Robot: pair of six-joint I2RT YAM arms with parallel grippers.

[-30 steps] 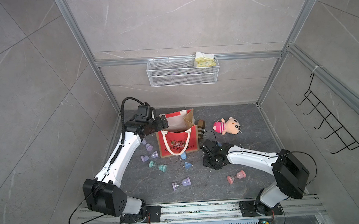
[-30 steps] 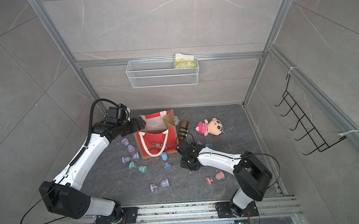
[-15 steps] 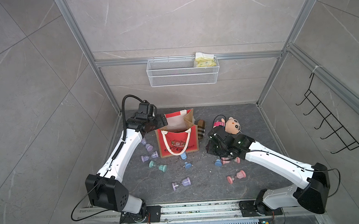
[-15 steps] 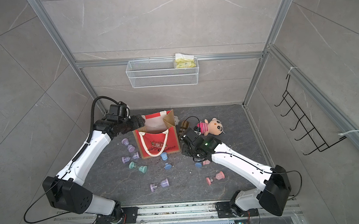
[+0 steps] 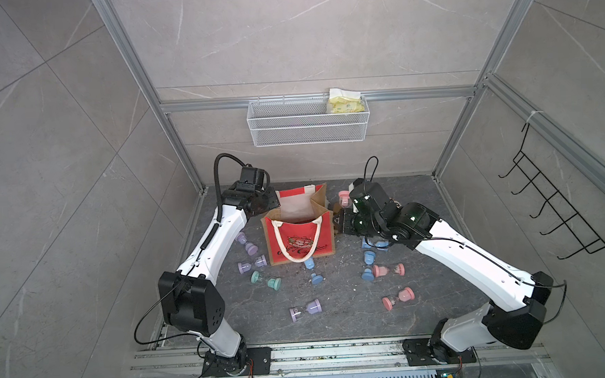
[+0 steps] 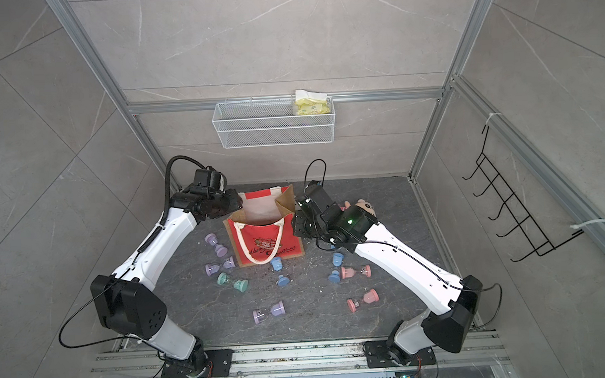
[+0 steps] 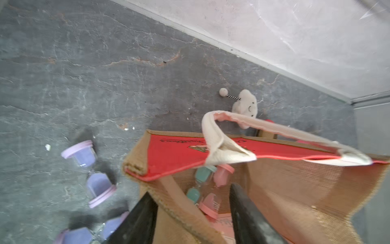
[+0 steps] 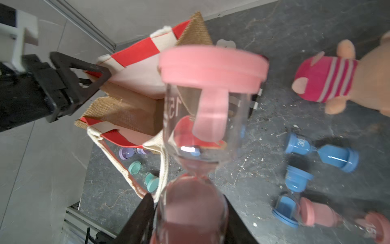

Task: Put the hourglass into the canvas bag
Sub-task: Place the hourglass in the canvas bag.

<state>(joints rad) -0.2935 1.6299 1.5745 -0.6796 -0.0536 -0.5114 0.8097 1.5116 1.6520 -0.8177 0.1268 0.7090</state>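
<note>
Left gripper (image 7: 192, 190): jaws part open, astride burlap side rim of canvas bag (image 5: 298, 240), not clamped. Bag mouth gapes upward. Pink hourglass (image 8: 198, 147) just right of bag rim, long axis standing up crosswise to jaws, mouth ahead. Right gripper (image 8: 187, 211) clamped on its lower bulb.

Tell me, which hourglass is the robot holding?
The pink hourglass clamped in the right hand, raised beside the canvas bag; the others lie on the floor or inside the bag.
</note>
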